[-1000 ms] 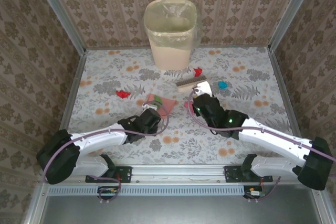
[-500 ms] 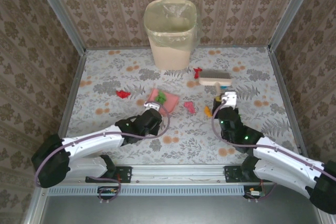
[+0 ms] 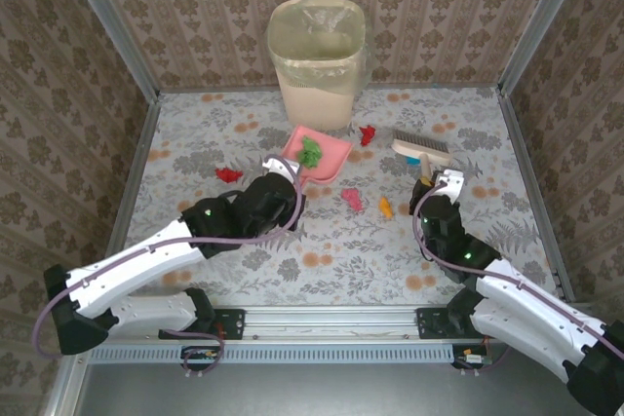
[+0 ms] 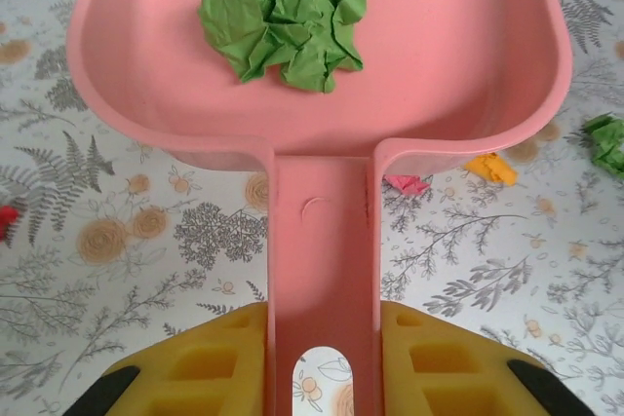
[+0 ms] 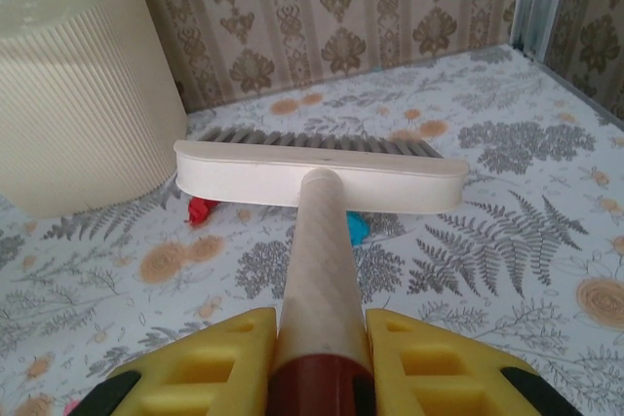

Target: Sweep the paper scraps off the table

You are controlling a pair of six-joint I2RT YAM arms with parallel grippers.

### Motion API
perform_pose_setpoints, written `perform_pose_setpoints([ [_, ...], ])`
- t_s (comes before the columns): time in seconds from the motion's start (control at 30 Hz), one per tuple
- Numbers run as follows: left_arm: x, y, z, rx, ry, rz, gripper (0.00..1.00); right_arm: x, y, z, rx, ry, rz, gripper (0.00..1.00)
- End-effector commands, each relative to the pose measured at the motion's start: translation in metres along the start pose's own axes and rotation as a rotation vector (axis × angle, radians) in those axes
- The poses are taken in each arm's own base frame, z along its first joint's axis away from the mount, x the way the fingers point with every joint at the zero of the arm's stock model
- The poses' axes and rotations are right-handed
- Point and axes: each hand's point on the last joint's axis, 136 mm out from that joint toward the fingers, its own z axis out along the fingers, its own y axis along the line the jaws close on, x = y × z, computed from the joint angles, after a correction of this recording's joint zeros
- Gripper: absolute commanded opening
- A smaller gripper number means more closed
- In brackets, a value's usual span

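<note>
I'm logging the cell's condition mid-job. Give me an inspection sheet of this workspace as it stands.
Surface: floral-print table, flat, metal-railed.
Job's things: crumpled paper scraps loose on the table, among them two red and one orange; a green one lies in the pink plastic dustpan.
Clutter: ribbed cream waste bin at the far edge.
Hands: left hand shut on the dustpan's handle; right hand shut on the cream bristle brush.
Cables: purple cables run along both arms.
Surroundings: brown damask walls.
</note>
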Motion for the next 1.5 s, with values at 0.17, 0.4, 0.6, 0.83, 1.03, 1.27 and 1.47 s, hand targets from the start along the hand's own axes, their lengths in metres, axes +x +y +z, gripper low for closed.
perform_pose_setpoints([
  [0.17, -0.058, -0.005, -0.029, -0.039, 0.02, 0.085, 0.0, 0.01, 0.004, 0.008, -0.009, 0.03, 0.027, 0.0],
  [0.4, -0.12, -0.018, -0.022, 0.032, -0.006, -0.019, 0.0, 0.021, 0.02, 0.013, -0.079, 0.074, -0.014, 0.0],
  [0.6, -0.176, -0.02, -0.002, 0.151, -0.021, -0.166, 0.0, 0.024, 0.026, 0.015, -0.106, 0.09, -0.024, 0.0],
  [0.83, -0.234, -0.01, 0.031, 0.315, -0.022, -0.389, 0.0, 0.025, 0.029, 0.015, -0.12, 0.093, -0.03, 0.0],
  [1.03, -0.275, 0.001, 0.059, 0.436, -0.045, -0.56, 0.0, 0.025, 0.032, 0.014, -0.136, 0.097, -0.032, 0.0],
  [1.27, -0.307, 0.025, 0.093, 0.552, -0.076, -0.778, 0.0, 0.024, 0.033, 0.013, -0.146, 0.093, -0.038, 0.0],
  [1.47, -0.329, 0.034, 0.108, 0.654, -0.116, -0.884, 0.0, 0.025, 0.035, 0.013, -0.157, 0.093, -0.041, 0.0],
])
